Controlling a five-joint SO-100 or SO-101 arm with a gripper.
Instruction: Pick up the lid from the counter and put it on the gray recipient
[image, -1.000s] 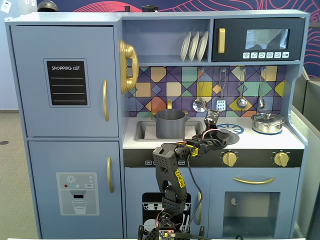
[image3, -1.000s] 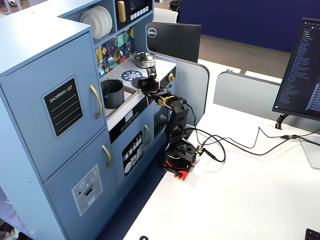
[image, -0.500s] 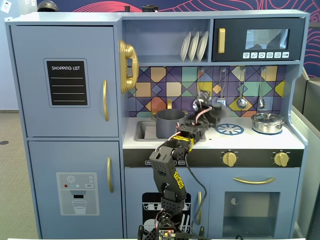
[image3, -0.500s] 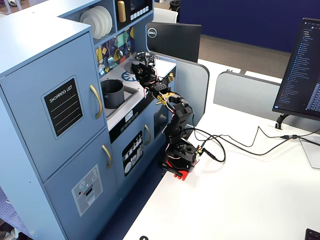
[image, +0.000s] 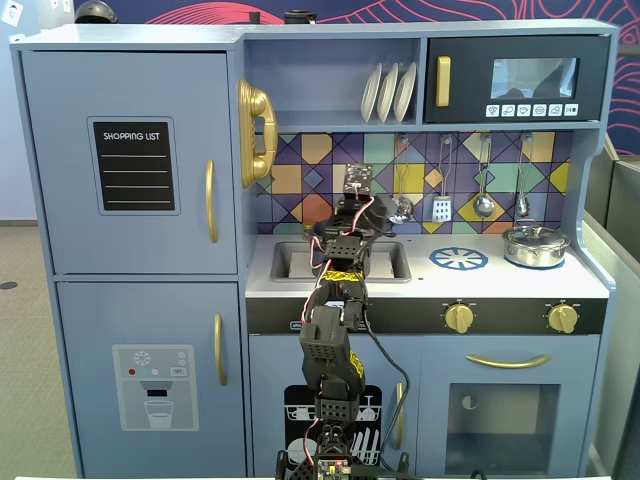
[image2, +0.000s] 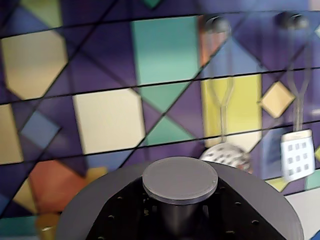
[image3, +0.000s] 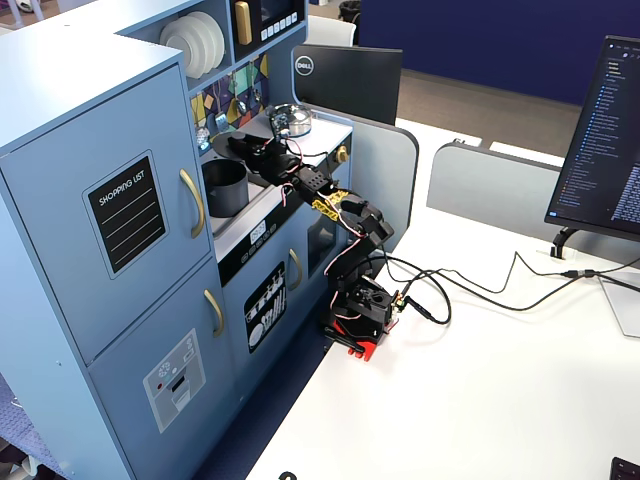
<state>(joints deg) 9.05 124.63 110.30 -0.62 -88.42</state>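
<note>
The lid (image3: 226, 143) is a flat dark-gray disc hanging level in the air just above the gray recipient (image3: 224, 188), a matte dark-gray pot standing in the sink. My gripper (image3: 247, 148) is shut on the lid's central knob. In the wrist view the round knob (image2: 180, 179) sits between the black fingers (image2: 135, 215), with the lid's disc (image2: 95, 205) spreading out behind it. In the front fixed view the lid (image: 326, 230) and my gripper (image: 346, 226) are over the sink, and the arm hides most of the recipient.
A shiny silver pot (image: 536, 245) with its own lid stands at the counter's right end, beside a blue burner mark (image: 459, 259). Utensils (image: 484, 203) hang on the tiled back wall. The sink's rim (image: 283, 262) surrounds the gray pot. A shelf with plates (image: 388, 92) is overhead.
The arm has swung left from the burner mark with the lid in its gripper and has risen. The lid now hangs over the sink and the gray pot.
</note>
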